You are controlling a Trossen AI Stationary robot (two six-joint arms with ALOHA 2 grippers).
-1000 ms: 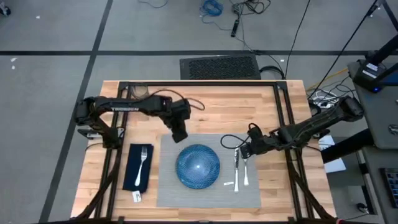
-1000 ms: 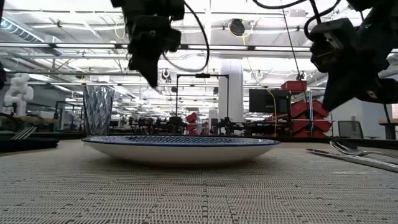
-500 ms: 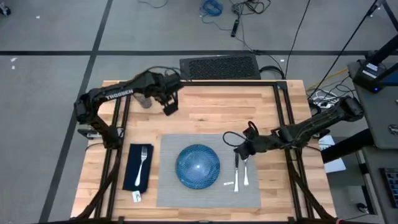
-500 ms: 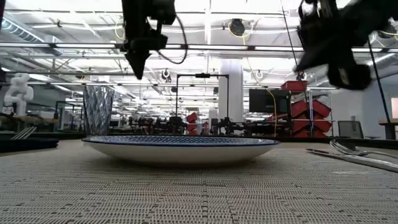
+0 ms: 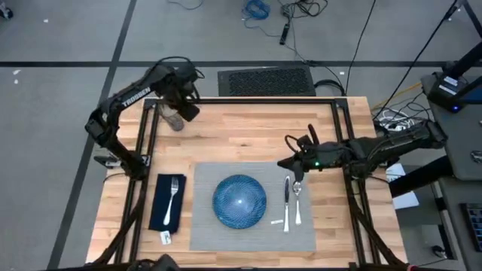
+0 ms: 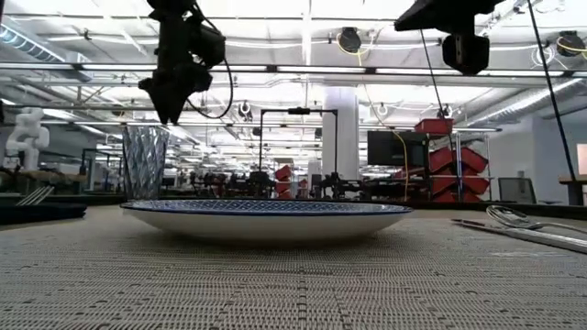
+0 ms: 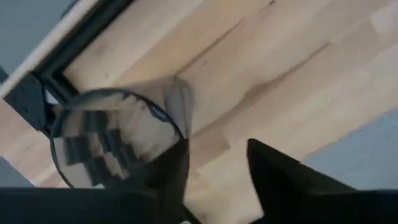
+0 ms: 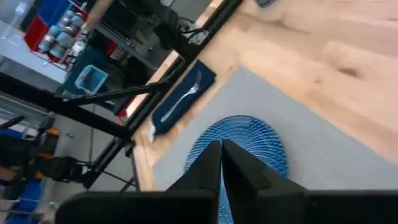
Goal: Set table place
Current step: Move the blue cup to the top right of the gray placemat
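From above, take the blue plate (image 5: 239, 201) as your landmark: it sits in the middle of the grey placemat (image 5: 252, 233) on the table (image 5: 263, 135). To the plate's left, off the mat, lies the navy napkin (image 5: 167, 203) with the fork (image 5: 174, 194) on it. To the plate's right, on the mat, you have the knife (image 5: 286, 203) and the spoon (image 5: 297, 199) side by side. The clear glass (image 5: 172, 118) stands well away from the plate, at the table's far left corner. Your left gripper (image 5: 188, 111) is just beside that glass, and the right gripper (image 5: 290, 162) hangs above the mat's far right corner, beyond the knife and spoon.

From table height, the plate (image 6: 266, 218) fills the middle, with the glass (image 6: 145, 162) behind its left edge and the spoon (image 6: 514, 218) at far right. The left gripper (image 6: 170, 96) is above the glass, not touching it. The other arm (image 6: 454, 27) is high up on the right.

At your left wrist, the fingers (image 7: 280, 180) stand apart with nothing between them; the glass (image 7: 118, 140) lies just beside one finger.

At your right wrist, the fingers (image 8: 208, 168) are pressed together and hold nothing, with the plate (image 8: 255, 140) and the fork on the napkin (image 8: 183, 96) beyond them.
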